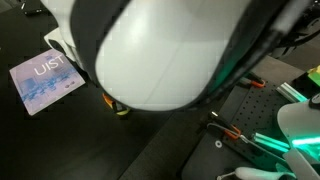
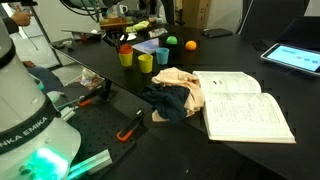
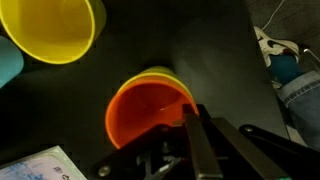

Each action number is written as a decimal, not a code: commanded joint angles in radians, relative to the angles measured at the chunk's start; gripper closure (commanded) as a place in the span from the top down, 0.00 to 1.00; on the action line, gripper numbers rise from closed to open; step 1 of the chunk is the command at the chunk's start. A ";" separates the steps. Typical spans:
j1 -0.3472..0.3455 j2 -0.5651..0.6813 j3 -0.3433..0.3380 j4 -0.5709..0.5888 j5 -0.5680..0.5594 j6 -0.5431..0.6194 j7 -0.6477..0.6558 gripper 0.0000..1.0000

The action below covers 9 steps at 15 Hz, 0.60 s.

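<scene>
Across an exterior view, my arm (image 1: 150, 50) fills most of the frame with its white shell. Beside it I see a booklet (image 1: 45, 80) lying flat on the dark table (image 1: 60, 140).

In an exterior view from farther off, the gripper (image 2: 118, 36) hangs right over the orange cup (image 2: 125, 47), which sits nested in a yellow cup (image 2: 126, 58) at the far end of the table. A second yellow cup (image 2: 146, 63) stands just beside them, with a blue cup (image 2: 160, 49) near it. Cloths (image 2: 175, 95) and an open book (image 2: 245, 105) lie side by side, nearer the camera.

In the wrist view I look straight down into the orange cup (image 3: 150, 112), the yellow cup's rim (image 3: 160, 72) showing past its far edge. One finger (image 3: 193, 135) reaches up to the orange cup's near rim. The gripper is clenched on that rim. The second yellow cup (image 3: 55, 30) sits top left.
</scene>
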 commanded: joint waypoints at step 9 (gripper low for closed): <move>0.045 -0.008 -0.068 -0.037 -0.197 0.026 0.138 0.04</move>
